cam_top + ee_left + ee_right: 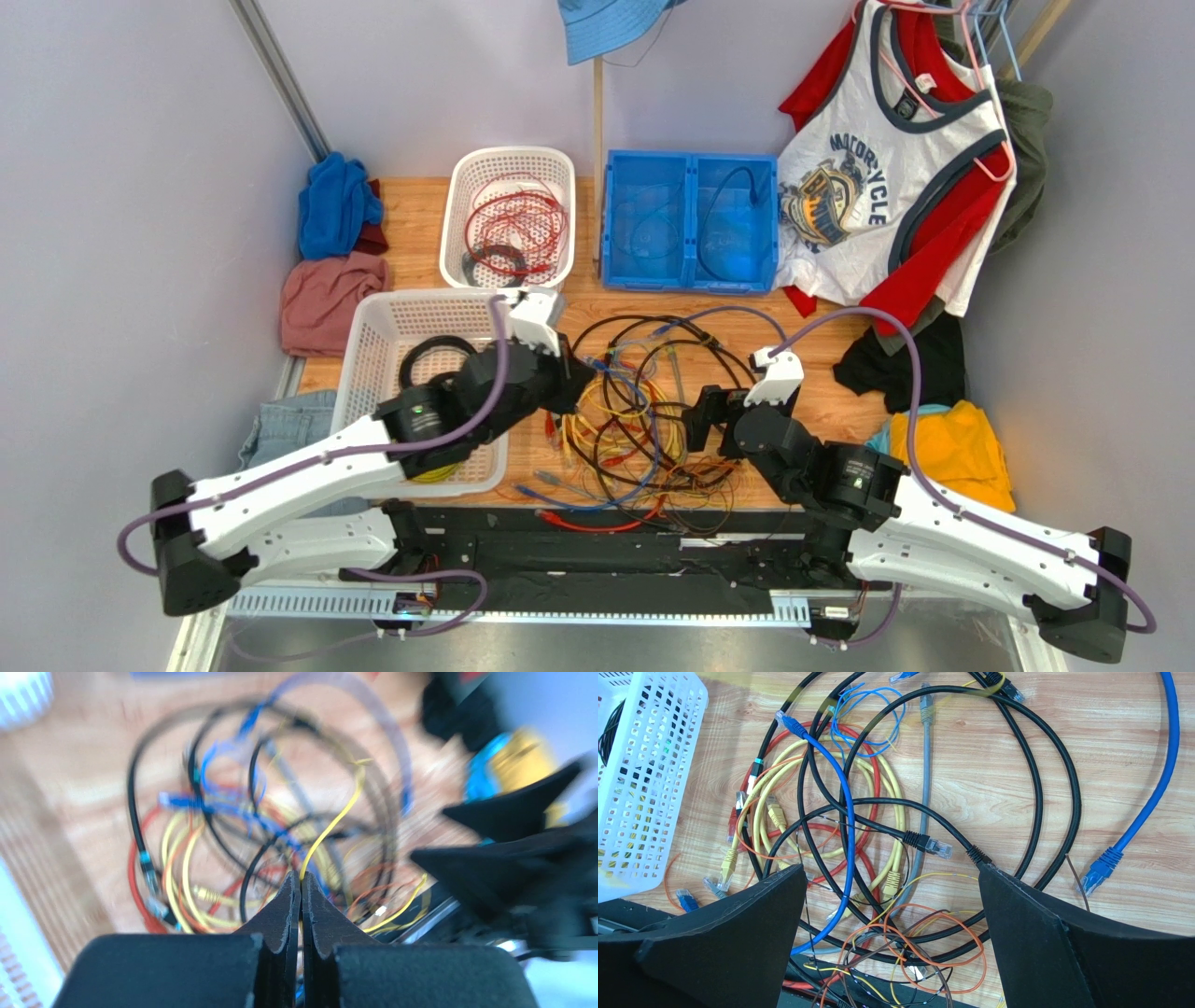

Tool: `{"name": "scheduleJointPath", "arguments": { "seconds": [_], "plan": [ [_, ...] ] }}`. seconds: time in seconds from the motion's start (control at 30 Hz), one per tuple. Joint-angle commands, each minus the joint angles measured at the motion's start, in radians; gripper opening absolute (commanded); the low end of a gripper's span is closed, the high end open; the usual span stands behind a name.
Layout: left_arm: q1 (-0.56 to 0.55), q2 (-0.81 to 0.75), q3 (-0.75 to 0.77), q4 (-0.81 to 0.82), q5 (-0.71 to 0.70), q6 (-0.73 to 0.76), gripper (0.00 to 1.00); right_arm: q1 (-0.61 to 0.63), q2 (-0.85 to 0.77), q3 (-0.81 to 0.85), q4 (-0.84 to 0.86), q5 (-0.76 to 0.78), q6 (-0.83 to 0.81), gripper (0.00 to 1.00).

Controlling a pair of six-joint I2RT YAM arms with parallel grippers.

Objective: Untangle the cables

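The cables point(648, 409) lie in a knotted heap on the wooden table between my two arms: black, blue, yellow, red, grey and thin orange cords with plug ends. My left gripper point(575, 387) is at the heap's left edge. In the left wrist view its tips point(301, 878) are shut on a thin yellow cable point(335, 819), which rises from between them. My right gripper point(704, 420) hangs over the heap's right side. It stands open point(891, 870), with loops of thin orange wire point(948, 913) and black cable point(1046, 763) lying below the gap.
A white basket point(368, 350) holding a black coil stands under my left arm. Further back are a second white basket point(463, 210) with red cords and a blue crate point(690, 280). Clothes lie at the left point(323, 301) and right point(961, 448) edges. A black rail point(603, 560) runs along the near edge.
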Motion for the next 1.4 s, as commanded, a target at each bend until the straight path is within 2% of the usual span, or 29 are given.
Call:
{"name": "scheduleJointPath", "arguments": {
  "seconds": [0.0,0.17,0.3,0.67,0.77,0.93,1.1,1.2,1.37],
  "plan": [
    [-0.003,-0.106,0.112,-0.095,-0.064,0.106,0.00,0.003,-0.028,0.001,0.018,0.023,0.000,0.98],
    [-0.003,-0.129,0.270,-0.179,-0.140,0.198,0.00,0.003,-0.086,0.029,-0.001,0.033,-0.017,0.98],
    [-0.003,-0.118,0.471,-0.201,-0.197,0.305,0.00,0.003,-0.129,0.043,-0.025,0.044,-0.026,0.97],
    [-0.003,-0.016,0.968,-0.242,-0.277,0.522,0.00,0.003,-0.182,0.046,-0.042,0.036,-0.037,0.97],
    [-0.003,0.017,1.059,-0.250,-0.298,0.572,0.00,0.003,-0.182,0.046,-0.037,0.032,-0.040,0.97],
    [-0.003,0.030,1.091,-0.287,-0.474,0.625,0.00,0.003,-0.186,0.049,-0.042,0.016,-0.040,0.97],
    [-0.003,-0.018,0.937,-0.271,-0.660,0.674,0.00,0.003,-0.200,0.044,-0.039,0.010,-0.047,0.97],
    [-0.001,-0.052,0.844,-0.285,-0.729,0.645,0.00,0.005,-0.197,0.044,-0.037,0.001,-0.049,0.97],
    [0.055,-0.127,0.703,-0.355,-0.690,0.518,0.00,0.003,-0.191,0.046,-0.037,-0.013,-0.049,0.97]
  ]
}}
